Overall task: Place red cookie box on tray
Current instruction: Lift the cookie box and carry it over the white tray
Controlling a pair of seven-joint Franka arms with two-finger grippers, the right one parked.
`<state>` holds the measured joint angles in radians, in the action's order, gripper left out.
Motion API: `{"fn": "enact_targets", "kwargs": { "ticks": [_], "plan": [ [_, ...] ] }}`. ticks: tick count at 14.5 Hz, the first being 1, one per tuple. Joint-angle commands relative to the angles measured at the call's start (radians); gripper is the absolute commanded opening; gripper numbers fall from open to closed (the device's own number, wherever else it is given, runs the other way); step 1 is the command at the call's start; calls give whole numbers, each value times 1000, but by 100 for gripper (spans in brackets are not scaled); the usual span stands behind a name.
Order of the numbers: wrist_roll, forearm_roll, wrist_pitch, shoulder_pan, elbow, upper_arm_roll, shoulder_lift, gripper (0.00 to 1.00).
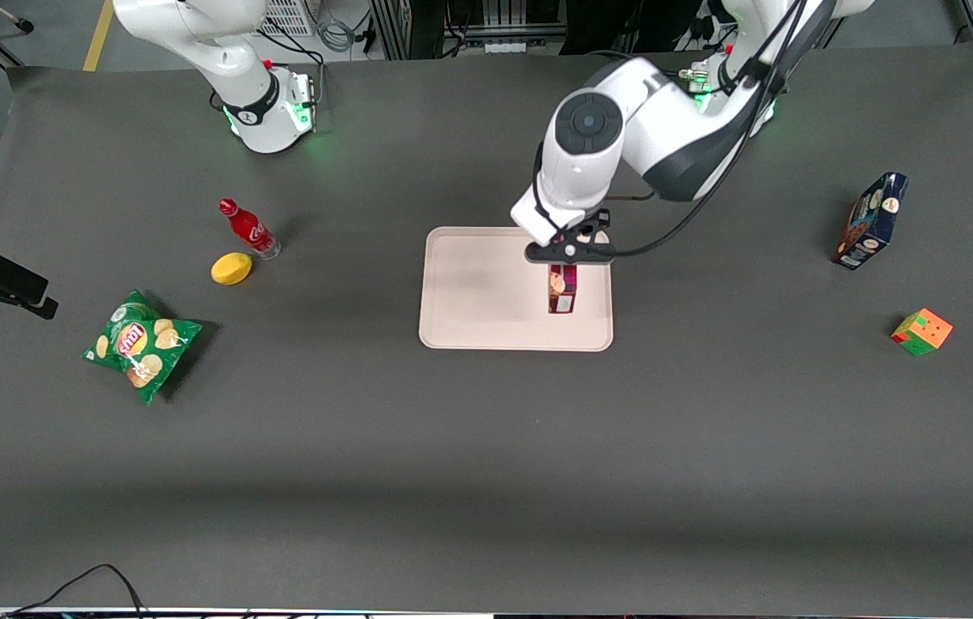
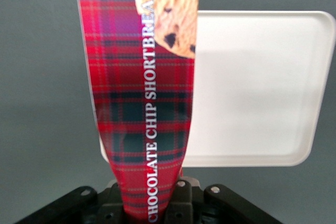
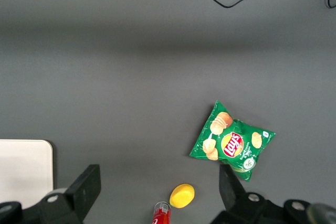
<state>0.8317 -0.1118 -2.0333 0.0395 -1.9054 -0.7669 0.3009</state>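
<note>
Pincer [image 1: 570, 258] grips red cookie box [image 1: 562, 289] upright above tray [image 1: 478, 292].

Toward the parked arm's end: red soda bottle [image 1: 247, 229], just beside it a yellow lemon [image 1: 231, 268], nearer the front camera a green chip bag [image 1: 140, 344]. Toward the working arm's end: dark-blue cookie box [image 1: 871, 220], multicoloured puzzle cube [image 1: 921, 332], well apart.

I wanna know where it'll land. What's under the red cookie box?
The gripper holds the red cookie box upright over the tray. Bare tray shows beside it; the spot directly beneath and any gap are hidden.
</note>
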Motion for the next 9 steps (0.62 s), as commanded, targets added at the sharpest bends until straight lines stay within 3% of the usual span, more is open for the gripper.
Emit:
{"fn": "enact_targets", "kwargs": {
  "ticks": [1,3,6,9],
  "plan": [
    [160,-68,-161,-6,-79,-9,82,0],
    [173,-89,-248,-6,-115,-5,124,3],
    [179,-222,-252,-4,-132,-2,176,3],
    [196,-307,-254,-12,-171,3,187,2]
  ]
}}
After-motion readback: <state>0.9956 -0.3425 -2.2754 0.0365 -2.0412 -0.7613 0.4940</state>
